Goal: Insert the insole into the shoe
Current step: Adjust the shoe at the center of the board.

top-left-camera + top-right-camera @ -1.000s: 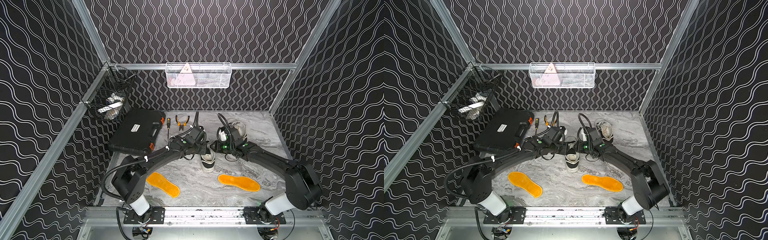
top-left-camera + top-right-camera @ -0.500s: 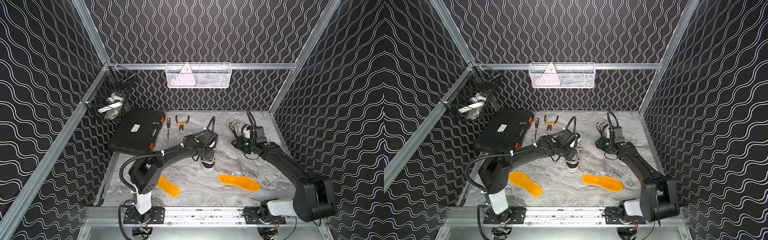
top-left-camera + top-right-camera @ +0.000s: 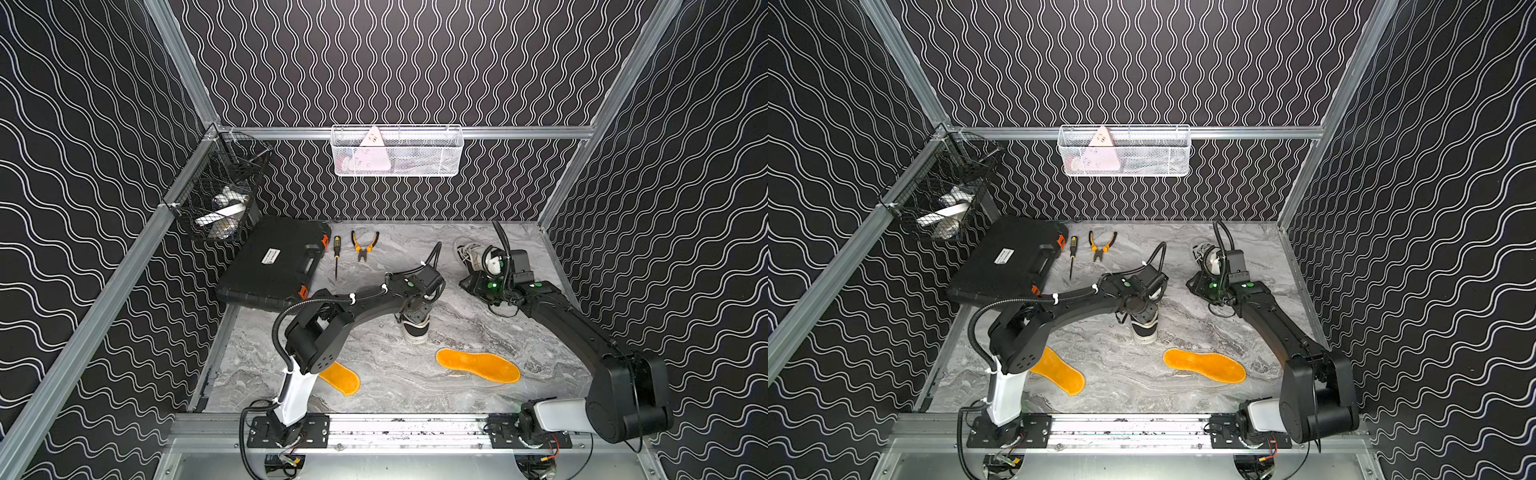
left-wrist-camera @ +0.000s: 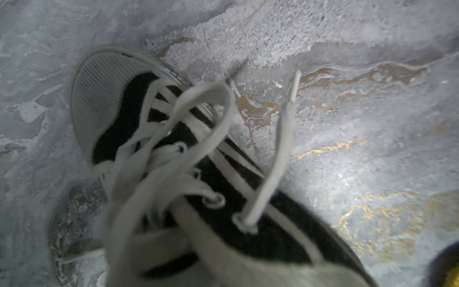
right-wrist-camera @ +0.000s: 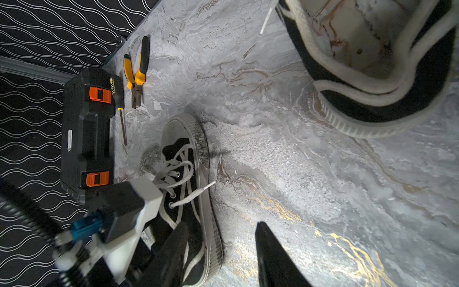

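Swinging off the middle shoe [image 3: 415,331], the right hand [image 3: 473,283] now sits far right by the other shoe [image 3: 469,252], spread apart, empty. The left hand [image 3: 410,311] has come over the middle shoe; its grip cannot be told. The right insole [image 3: 478,365] lies on the near desk [image 3: 478,330].

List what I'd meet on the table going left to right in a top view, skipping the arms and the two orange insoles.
black tool case → screwdriver → pliers → black shoe in the middle → far shoe at the back right
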Controlling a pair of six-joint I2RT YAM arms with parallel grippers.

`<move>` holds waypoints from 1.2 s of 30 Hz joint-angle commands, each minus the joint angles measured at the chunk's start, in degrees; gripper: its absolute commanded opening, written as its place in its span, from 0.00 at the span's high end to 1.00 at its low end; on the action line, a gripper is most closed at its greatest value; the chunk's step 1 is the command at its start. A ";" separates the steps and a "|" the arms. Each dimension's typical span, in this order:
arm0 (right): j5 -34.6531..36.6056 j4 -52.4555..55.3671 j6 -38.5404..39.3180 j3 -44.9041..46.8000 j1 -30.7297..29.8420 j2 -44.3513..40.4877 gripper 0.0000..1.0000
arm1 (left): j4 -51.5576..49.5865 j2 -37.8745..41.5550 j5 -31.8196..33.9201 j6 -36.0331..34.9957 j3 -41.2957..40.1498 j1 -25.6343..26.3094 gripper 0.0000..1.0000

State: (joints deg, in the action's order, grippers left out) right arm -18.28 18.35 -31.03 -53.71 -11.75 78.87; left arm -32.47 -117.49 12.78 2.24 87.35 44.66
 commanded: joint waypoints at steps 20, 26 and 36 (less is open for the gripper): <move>6.13 -5.68 -7.87 7.56 -20.71 2.81 0.43 | -11.12 8.30 -13.91 -0.72 5.68 -5.14 1.00; 9.89 -6.09 -5.62 4.29 -22.89 9.15 0.45 | -10.12 10.57 -22.09 0.61 3.41 -9.01 1.00; 16.87 -5.58 -1.62 0.28 -19.63 15.56 0.80 | -5.46 10.38 -40.62 3.70 -2.21 -23.76 1.00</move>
State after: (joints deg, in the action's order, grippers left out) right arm -5.23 11.62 -34.61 -53.12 -32.51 93.36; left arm -40.51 -106.13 -20.69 4.93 85.71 24.03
